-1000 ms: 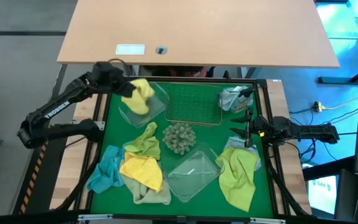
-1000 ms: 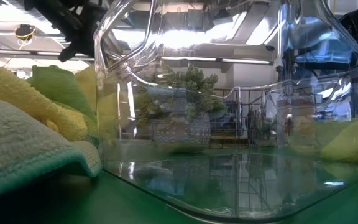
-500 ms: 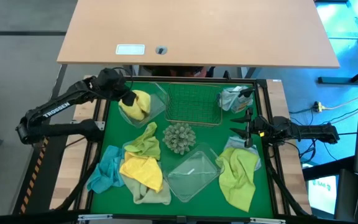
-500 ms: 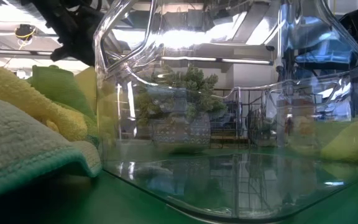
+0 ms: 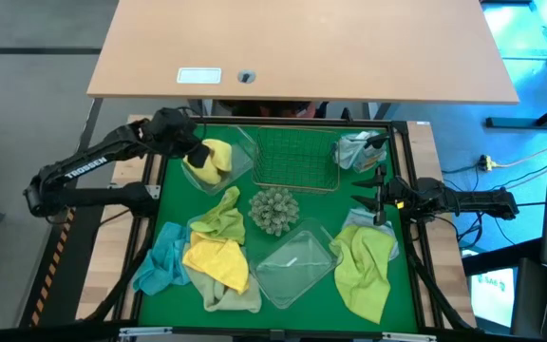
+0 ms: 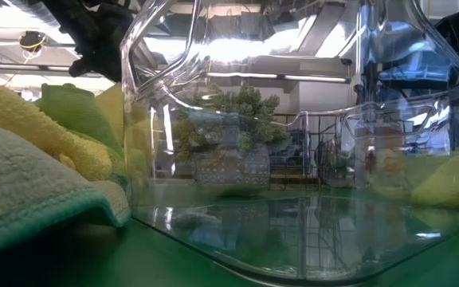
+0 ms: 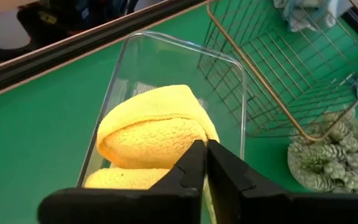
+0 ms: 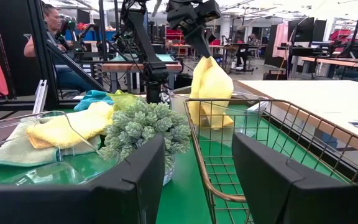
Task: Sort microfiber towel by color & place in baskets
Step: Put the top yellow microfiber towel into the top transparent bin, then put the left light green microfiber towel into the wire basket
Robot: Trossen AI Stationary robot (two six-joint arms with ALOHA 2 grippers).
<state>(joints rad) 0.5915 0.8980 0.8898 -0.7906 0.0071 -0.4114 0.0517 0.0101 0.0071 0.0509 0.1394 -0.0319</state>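
Observation:
My left gripper [image 5: 198,152] is shut on a bright yellow towel [image 5: 211,160] over the clear tub [image 5: 244,163] at the table's far left. The wire-mesh basket [image 5: 297,157] stands beside that tub. A second clear tub [image 5: 297,266] sits near the front. Loose towels lie on the table: lime green [image 5: 221,218], yellow [image 5: 218,261], light blue [image 5: 164,256], pale sage [image 5: 234,296] and another lime green one [image 5: 364,271]. My right gripper [image 5: 373,195] is open and waits at the table's right side, touching nothing. My left gripper [image 7: 205,144] pinches the yellow towel's bunched upper part [image 7: 185,134] between its two shut fingers, coming from above and pointing down. The towel [image 8: 209,87] hangs below the fingers. Its folded lower part sits inside the clear tub [image 7: 166,46].
A spiky grey-green ball [image 5: 273,209] sits mid-table between the baskets. A grey-blue cloth [image 5: 354,150] and a small bottle lie at the far right corner. Black rails edge the green mat. A person [image 8: 51,28] sits in the room beyond.
My left gripper has moved down and a little toward the near edge, still shut, bringing the yellow towel into the far-left clear tub. The towel, which draped wide over the tub's rim, is now bunched up inside it.

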